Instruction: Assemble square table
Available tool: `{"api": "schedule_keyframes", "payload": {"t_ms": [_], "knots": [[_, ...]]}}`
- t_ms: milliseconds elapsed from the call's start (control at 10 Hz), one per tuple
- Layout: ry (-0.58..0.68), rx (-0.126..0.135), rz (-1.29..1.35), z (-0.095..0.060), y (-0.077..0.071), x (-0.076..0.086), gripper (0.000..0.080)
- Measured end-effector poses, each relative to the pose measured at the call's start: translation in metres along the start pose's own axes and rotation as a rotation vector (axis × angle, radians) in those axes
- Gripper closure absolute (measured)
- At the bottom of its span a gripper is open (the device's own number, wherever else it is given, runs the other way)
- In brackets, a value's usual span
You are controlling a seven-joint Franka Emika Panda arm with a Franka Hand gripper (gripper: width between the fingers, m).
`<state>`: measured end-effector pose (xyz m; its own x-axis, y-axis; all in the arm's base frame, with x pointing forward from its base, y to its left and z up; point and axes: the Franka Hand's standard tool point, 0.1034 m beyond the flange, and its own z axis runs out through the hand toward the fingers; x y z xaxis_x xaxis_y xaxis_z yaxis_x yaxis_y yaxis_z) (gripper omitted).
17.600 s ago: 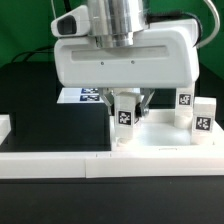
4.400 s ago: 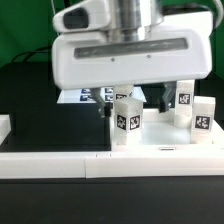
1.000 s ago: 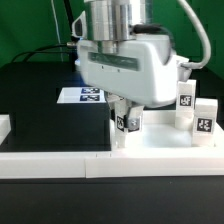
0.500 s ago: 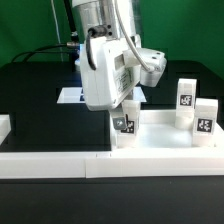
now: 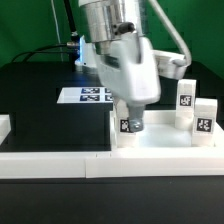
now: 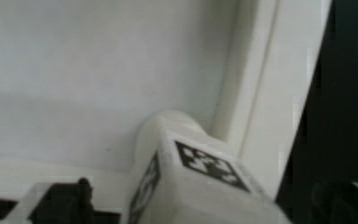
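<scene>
Exterior view: arm (image 5: 125, 60) blurred, covering the panel's left side.
Fingers (image 5: 130, 108): above the leg peg; spread.
Leg peg (image 5: 130, 127): upright in the square table (image 5: 165, 148) corner socket.
Spare pegs (image 5: 190, 108): 3 o'clock, on the panel.
Marker board (image 5: 88, 95): 10 o'clock, flat on the bench (image 5: 45, 105).

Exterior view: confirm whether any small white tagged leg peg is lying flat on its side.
No: the three small white tagged leg pegs in view all stand upright on the large white plastic square panel.
</scene>
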<state>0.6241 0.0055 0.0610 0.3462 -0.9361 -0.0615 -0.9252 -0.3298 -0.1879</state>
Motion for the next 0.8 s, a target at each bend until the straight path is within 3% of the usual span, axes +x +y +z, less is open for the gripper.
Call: {"api": "schedule_keyframes", "payload": {"t_ms": [300, 600, 700, 800], "knots": [[0.002, -0.003, -0.226, -0.0002, 0.0001, 0.0005, 0.0152], [0.015, -0.026, -0.766, -0.0016, -0.0011, 0.0012, 0.0151], [0.015, -0.026, -0.747, -0.0014, -0.0010, 0.0012, 0.0151], [0.015, -0.026, -0.729, -0.0013, -0.0010, 0.0011, 0.0261]]}}
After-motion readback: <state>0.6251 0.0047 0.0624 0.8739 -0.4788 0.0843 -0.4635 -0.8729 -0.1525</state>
